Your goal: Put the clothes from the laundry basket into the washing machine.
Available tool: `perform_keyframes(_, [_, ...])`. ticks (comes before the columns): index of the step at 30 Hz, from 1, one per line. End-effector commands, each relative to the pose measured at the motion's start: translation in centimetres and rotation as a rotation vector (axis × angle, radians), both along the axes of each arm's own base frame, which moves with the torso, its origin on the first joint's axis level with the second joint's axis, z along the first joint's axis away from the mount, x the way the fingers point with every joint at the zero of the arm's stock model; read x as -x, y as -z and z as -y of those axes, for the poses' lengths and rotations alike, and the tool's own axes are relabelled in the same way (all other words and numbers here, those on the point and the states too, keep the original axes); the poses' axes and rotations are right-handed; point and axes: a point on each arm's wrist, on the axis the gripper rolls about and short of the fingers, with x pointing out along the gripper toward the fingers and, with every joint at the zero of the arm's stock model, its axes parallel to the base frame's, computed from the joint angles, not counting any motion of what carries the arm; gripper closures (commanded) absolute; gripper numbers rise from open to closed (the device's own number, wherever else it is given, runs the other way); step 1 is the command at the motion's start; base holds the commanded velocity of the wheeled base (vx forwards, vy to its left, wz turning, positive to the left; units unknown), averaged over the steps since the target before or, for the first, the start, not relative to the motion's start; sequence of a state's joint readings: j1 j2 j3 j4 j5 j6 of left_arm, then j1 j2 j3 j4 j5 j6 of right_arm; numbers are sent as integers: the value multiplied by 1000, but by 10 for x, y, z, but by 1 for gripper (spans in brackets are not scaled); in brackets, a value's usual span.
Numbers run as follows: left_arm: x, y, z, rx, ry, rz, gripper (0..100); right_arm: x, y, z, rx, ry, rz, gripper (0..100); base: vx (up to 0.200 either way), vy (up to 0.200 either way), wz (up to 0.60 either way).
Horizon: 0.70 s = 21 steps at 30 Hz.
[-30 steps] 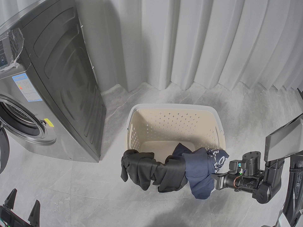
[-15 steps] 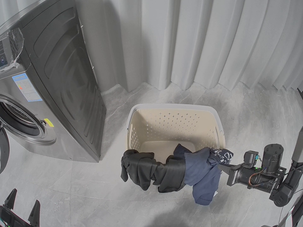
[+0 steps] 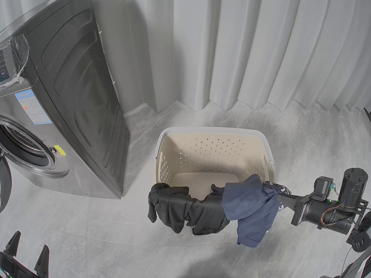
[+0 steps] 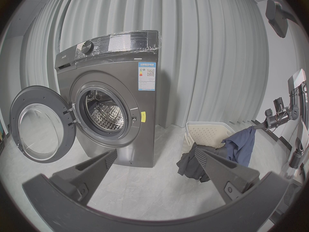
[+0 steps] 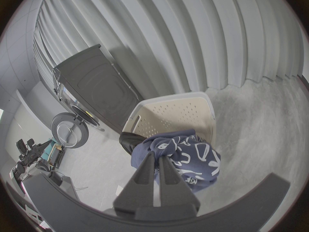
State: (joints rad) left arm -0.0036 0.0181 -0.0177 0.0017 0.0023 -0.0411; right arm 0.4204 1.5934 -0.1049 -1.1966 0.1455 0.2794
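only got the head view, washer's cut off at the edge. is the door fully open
Observer: Yes. In the left wrist view the washing machine door stands wide open, swung out to the side.
Operator: anything inside
Observer: The drum looks empty: bare metal, no cloth.
Operator: and the grip on my right
Observer: In the right wrist view the right gripper is shut on the navy garment, at a fold with white print.

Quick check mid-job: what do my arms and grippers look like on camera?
The left gripper and right gripper are dark grey, with tapered wedge fingers and recessed slots. The right arm is black, with cylindrical motor housings, exposed orange wires and a small green light.
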Motion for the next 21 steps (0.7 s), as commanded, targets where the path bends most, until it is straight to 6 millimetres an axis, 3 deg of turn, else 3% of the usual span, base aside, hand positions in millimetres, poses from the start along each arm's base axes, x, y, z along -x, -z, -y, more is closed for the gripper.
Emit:
perform_keyframes(1, [0,5,0,0,-1,-1,0,-1,6,1,26,16,-48,100,0,0,0])
perform_keyframes(10, [0,5,0,3,-1,-2,0,-29,39,-10,86,36,-155,100,0,0,0])
perform_keyframes(16, [0,5,0,5,-1,-2,0,-39,47,-14,105,55,-149,100,0,0,0])
perform_keyframes(17, [0,5,0,5,-1,-2,0,-39,48,-15,105,54,-149,0,0,0,0])
perform_keyframes(21, [0,5,0,5,-1,-1,0,-41,53,-14,120,73,-166,0,0,0,0])
